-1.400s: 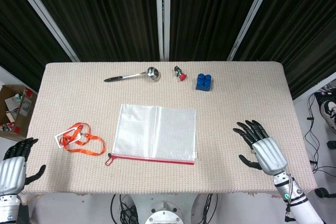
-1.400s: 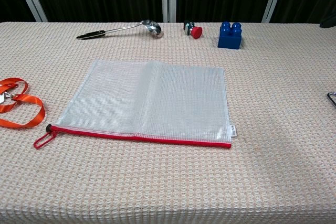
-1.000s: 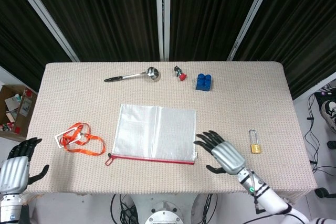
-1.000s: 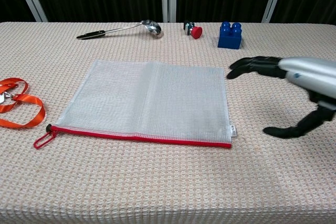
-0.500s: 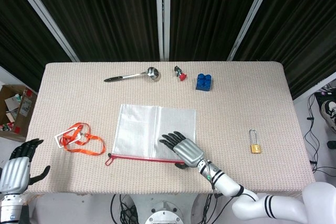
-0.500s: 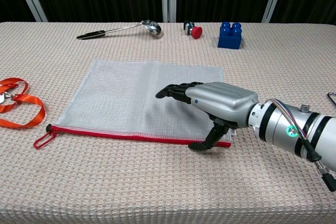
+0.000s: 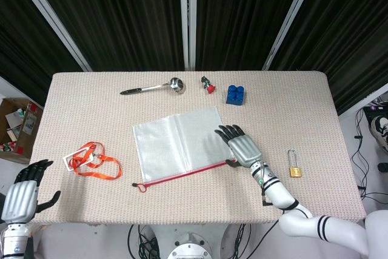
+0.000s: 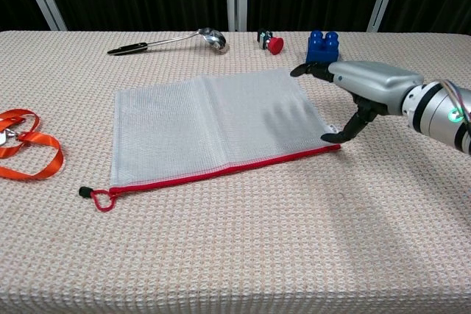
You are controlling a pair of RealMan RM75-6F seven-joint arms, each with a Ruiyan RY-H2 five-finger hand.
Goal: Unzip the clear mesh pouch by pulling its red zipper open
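Observation:
The clear mesh pouch [image 7: 176, 144] [image 8: 199, 126] lies flat mid-table, turned at a slant. Its red zipper [image 7: 188, 173] [image 8: 228, 169] runs shut along the near edge, with the red pull loop [image 7: 139, 185] [image 8: 99, 198] at the left end. My right hand [image 7: 239, 144] [image 8: 360, 86] hovers palm down at the pouch's right edge, fingers spread and holding nothing. Its thumb tip sits at the zipper's right end; I cannot tell whether it touches. My left hand [image 7: 21, 195] hangs open off the table's front left corner, seen only in the head view.
An orange lanyard [image 7: 91, 161] [image 8: 26, 152] lies left of the pouch. At the back are a metal ladle [image 7: 151, 88] [image 8: 165, 42], a small red-knobbed part [image 7: 208, 85] [image 8: 271, 42] and a blue brick [image 7: 236, 94] [image 8: 322, 48]. A brass padlock [image 7: 294, 165] lies right of my right hand.
My right hand swept in from the right over the pouch, then drew back to its right edge. The pouch turned, its right end going farther from me. The left hand barely moved.

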